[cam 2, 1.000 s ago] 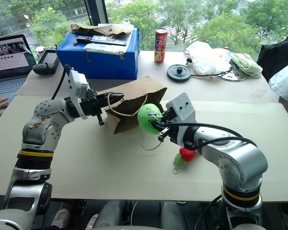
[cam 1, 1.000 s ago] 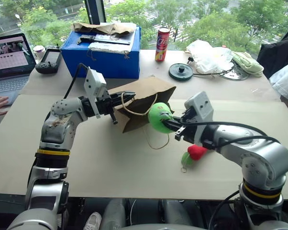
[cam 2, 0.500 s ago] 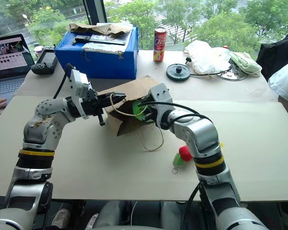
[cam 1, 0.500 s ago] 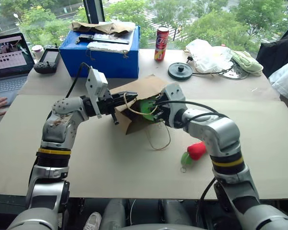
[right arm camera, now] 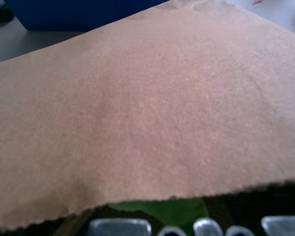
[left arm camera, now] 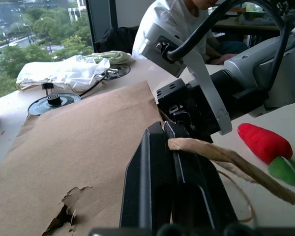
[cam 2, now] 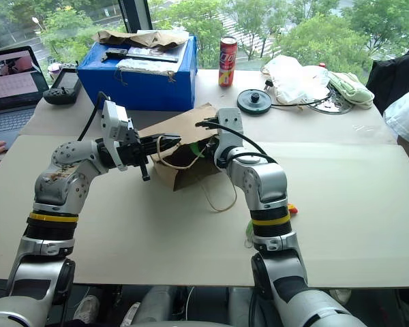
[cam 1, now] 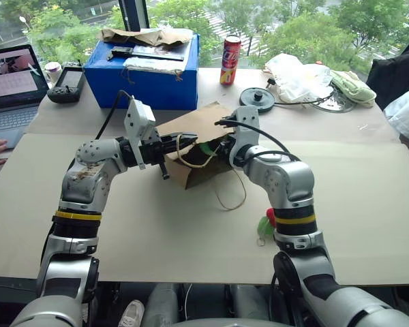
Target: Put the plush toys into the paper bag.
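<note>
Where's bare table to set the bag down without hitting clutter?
Bare: the tan tabletop in front of the brown kraft paper bag, and its right part beyond the red chili-shaped plush toy. Crowded: the back, with blue box, red can, white plastic bag.

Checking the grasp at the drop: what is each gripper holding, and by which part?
The left gripper is shut on the paper bag, pinching its twisted paper handle. Whether the right gripper holds anything cannot be told.
</note>
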You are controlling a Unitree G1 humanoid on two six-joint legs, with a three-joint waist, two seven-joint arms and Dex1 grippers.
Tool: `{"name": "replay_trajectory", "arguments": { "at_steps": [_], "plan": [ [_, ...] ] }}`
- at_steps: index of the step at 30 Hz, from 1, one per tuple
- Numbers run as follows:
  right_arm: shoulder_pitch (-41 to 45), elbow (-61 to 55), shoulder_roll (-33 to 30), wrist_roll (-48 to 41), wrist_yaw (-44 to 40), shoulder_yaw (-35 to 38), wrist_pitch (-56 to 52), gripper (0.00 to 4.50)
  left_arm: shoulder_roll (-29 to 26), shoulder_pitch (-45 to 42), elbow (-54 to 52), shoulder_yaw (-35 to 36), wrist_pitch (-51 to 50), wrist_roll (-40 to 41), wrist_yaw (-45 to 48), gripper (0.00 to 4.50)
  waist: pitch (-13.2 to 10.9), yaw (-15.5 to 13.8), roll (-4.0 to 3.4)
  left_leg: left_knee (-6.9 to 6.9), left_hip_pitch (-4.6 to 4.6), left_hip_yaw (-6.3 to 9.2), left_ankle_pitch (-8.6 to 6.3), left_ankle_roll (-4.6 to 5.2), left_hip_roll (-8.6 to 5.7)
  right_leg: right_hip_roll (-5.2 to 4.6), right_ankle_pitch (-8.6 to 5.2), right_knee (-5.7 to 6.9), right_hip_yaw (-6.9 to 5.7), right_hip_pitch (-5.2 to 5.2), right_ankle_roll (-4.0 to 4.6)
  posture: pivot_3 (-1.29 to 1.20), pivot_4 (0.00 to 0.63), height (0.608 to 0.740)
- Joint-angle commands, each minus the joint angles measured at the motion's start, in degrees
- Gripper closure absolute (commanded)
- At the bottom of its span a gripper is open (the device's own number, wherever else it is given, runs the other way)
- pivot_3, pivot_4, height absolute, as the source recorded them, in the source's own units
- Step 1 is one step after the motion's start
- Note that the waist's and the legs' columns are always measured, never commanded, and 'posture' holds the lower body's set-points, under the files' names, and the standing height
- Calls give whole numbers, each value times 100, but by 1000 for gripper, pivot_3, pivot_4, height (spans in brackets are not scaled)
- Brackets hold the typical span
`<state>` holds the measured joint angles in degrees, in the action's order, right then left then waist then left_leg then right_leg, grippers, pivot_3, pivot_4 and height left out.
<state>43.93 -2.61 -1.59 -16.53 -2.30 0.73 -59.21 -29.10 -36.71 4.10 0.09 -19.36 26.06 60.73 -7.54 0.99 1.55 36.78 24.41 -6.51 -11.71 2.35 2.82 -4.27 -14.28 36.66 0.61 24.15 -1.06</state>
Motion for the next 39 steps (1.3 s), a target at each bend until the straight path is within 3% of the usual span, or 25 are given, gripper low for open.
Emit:
{"name": "replay_trajectory", "arguments": {
  "at_steps": [1, 9, 12, 15, 20, 27, 31, 39],
  "plan": [
    [47, -527, -64, -138, -125, 81, -166, 77, -39, -41, -139, 48, 33, 22, 12, 4500, 0, 0, 0, 0, 0, 0, 0, 0, 0, 0, 0, 1, 0, 0, 0, 0, 150, 739],
    [-294, -1725, -994, -628, -844, 223, -1112, 77, -28, -59, -69, 37, 73, -28, -1, 4500, 0, -18, 0, 0, -1, 1, 0, 0, -2, -4, 0, 0, 0, -2, 0, 0, 150, 739],
    [-619, -2315, -1822, -976, -1456, 225, -1477, 77, -23, -75, -42, 36, 82, -37, -7, 4500, -1, -28, -1, 0, 0, 2, 0, 1, -2, -3, 0, -1, -1, -2, 0, 0, 150, 739],
    [-1014, -2775, -3095, -1303, -2333, 196, -1512, 77, -13, -88, -22, 28, 90, -40, -9, 4500, -2, -37, -3, 1, 0, 2, -2, 4, -3, -4, -1, -13, 0, -4, -1, 0, 150, 739],
    [-1818, -3018, -5265, -1256, -3871, 22, -571, 77, 17, -93, 3, 7, 105, -52, 0, 4500, -3, -37, -4, 2, -3, 3, -7, 12, -6, -4, -1, -59, 2, -12, -2, 0, 150, 739],
    [-2846, -2628, -6972, -408, -5239, -449, 1271, 77, 56, -78, 15, 7, 116, -88, 23, 4500, -4, -18, -4, 5, -13, 3, -8, 14, -2, 10, -2, -58, 14, -15, -3, 0, 150, 739],
    [-2918, -2219, -7225, 310, -5502, -1006, 2101, 77, 42, -47, -29, 18, 101, -84, 13, 4500, -4, -22, -4, 11, -13, -2, -8, 14, -2, 2, -2, -56, 18, -15, -4, 0, 150, 739],
    [-2557, -1413, -6542, 1179, -5445, -1639, 2678, 77, -10, -18, -64, 55, 97, -86, -7, 4500, -4, -35, -4, 14, -12, -2, -8, 13, -7, 6, -2, -55, 17, -14, -3, 0, 150, 739]
  ]
}}
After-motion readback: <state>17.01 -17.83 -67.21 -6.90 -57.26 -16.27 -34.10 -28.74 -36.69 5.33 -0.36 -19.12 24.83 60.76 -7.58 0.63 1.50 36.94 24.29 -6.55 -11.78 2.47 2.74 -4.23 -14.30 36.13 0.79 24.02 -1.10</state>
